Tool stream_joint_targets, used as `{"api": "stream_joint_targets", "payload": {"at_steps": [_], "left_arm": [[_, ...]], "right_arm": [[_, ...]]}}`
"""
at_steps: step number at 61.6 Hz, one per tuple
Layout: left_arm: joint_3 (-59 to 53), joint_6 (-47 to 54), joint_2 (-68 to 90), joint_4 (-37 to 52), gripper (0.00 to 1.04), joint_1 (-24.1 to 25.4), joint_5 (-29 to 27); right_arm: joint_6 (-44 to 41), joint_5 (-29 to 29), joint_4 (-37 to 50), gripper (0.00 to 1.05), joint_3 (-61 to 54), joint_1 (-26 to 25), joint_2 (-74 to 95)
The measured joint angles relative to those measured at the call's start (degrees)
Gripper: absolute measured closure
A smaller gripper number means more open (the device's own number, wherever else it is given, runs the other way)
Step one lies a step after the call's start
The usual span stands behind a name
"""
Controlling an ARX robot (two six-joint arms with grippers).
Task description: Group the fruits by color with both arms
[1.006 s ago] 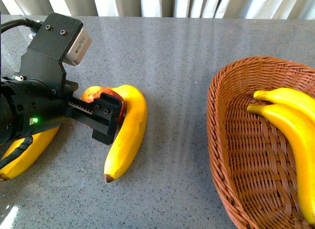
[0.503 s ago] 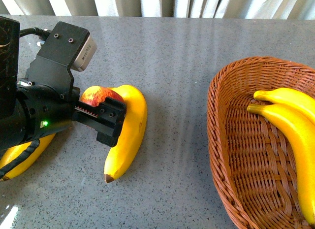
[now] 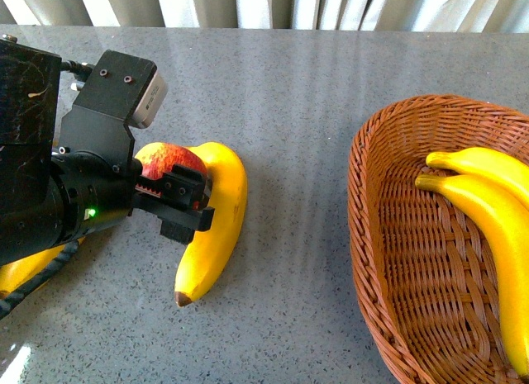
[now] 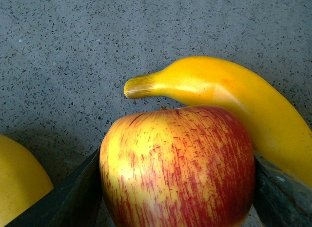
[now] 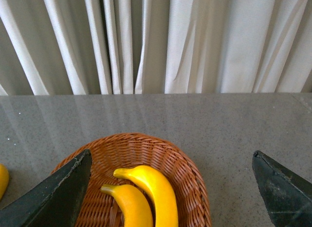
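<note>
Apple (image 3: 169,159), red streaked with yellow, is gripped between the two fingers of the left claw (image 4: 176,158), which press on its sides, at the left of the grey surface (image 3: 314,111). A curved banana (image 3: 216,223) lies against it on the side toward the basket, and another banana (image 3: 25,272) shows partly under the left arm. The wicker basket (image 3: 388,260) at the right holds two bananas (image 3: 496,235) side by side. The right claw (image 5: 171,154) hangs spread wide above that basket, holding nothing.
</note>
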Motion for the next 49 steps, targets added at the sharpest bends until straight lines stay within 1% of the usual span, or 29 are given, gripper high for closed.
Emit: {"api": "stream_joint_targets", "payload": {"at_steps": [14,24,33,36,41,49], "left_arm": [[-1.99,-1.27,-1.27,2.08,0.34,0.07,0.66],[-5.75,-3.85,-7.37,3.93,0.34,2.51,2.25],[-9.77,-6.93,-15.93,5.51,0.34,8.17,3.02],[-12.15,-7.8,-20.09,5.46,0.34,12.2,3.06],[-14.6,-8.26,-23.5,4.85,0.34,16.87,3.43],[-18.84,-8.74,-29.18,3.48,0.34,25.79,6.32]], "right_arm": [[0.0,0.0,0.0,0.09,0.0,0.0,0.0],[0.0,0.0,0.0,0.09,0.0,0.0,0.0],[0.0,0.0,0.0,0.09,0.0,0.0,0.0],[0.0,0.0,0.0,0.09,0.0,0.0,0.0],[0.0,0.0,0.0,0.09,0.0,0.0,0.0],[0.0,0.02,0.0,0.09,0.0,0.0,0.0]]}}
